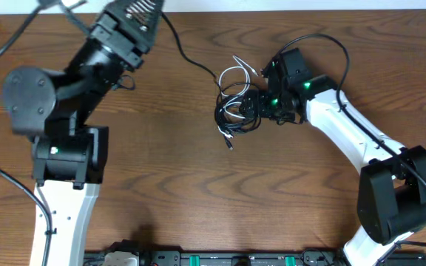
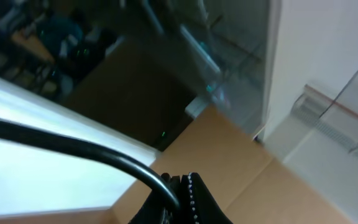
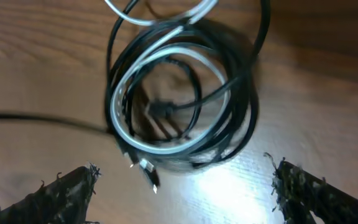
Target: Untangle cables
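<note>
Now, our left fingers (image 2: 190,194) hold up a black cable, off to the side. The cables (image 3: 179,106) lie coiled mid-way across the surface (image 1: 161,185), under our right fingers (image 3: 70,190), which are spread wide. We should drop onto one outer strand, not the whole coil.

Place: robotics lab or workshop | Overhead: left arm (image 1: 65,148) and right arm (image 1: 353,137) rise from the near edge of a wood-grain table (image 1: 198,192); strip of green-lit electronics (image 1: 220,259) along that edge | Left wrist: brown cardboard-like boxes (image 2: 241,155), clear panel (image 2: 229,50), white wall (image 2: 316,43), blurred equipment clutter (image 2: 36,43) upper left
</note>
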`<state>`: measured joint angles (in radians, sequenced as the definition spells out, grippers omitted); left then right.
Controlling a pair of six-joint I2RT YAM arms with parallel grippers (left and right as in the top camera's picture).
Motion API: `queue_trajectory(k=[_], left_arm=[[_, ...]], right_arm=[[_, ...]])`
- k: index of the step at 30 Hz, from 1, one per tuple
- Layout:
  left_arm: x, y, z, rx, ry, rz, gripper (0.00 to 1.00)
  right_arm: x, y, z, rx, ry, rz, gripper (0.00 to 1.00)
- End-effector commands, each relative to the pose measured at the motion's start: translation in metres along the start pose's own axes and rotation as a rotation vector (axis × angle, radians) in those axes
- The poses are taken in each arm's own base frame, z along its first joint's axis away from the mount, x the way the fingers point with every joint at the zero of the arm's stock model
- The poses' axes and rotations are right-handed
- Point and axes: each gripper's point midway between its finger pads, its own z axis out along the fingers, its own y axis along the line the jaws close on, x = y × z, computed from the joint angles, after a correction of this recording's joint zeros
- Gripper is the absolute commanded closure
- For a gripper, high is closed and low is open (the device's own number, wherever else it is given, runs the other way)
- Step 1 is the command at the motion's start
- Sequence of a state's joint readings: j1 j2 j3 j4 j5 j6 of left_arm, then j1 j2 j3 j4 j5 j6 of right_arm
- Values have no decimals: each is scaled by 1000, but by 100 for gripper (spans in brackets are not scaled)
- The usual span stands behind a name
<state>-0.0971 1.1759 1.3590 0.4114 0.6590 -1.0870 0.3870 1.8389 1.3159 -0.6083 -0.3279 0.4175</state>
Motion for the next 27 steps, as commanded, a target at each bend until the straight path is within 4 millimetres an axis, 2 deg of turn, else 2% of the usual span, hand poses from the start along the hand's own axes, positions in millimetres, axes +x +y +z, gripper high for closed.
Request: queue_trajectory(k=[1, 4, 10, 13, 16, 23, 27], left_arm=[[-20, -21, -9, 48, -55, -65, 93], [-32, -27, -13, 73, -95, -85, 93], [-49, -46, -20, 149, -162, -107, 93], [-49, -49, -20, 157, -161, -115, 93], [-47, -47, -20, 154, -151, -118, 93], [-42, -34, -17, 103, -129, -152, 93], [-42, -33, -17, 98, -128, -157, 93]], right_arm=[[11, 4, 12, 0, -2, -16, 10], [17, 9, 22, 1, -19, -28, 9], [17, -12, 28, 152, -89, 49, 19], [18, -14, 29, 160, -88, 68, 25], [19, -16, 29, 165, -90, 110, 24], [36, 12, 35, 61, -17, 143, 23], [42, 16, 38, 92, -25, 159, 19]])
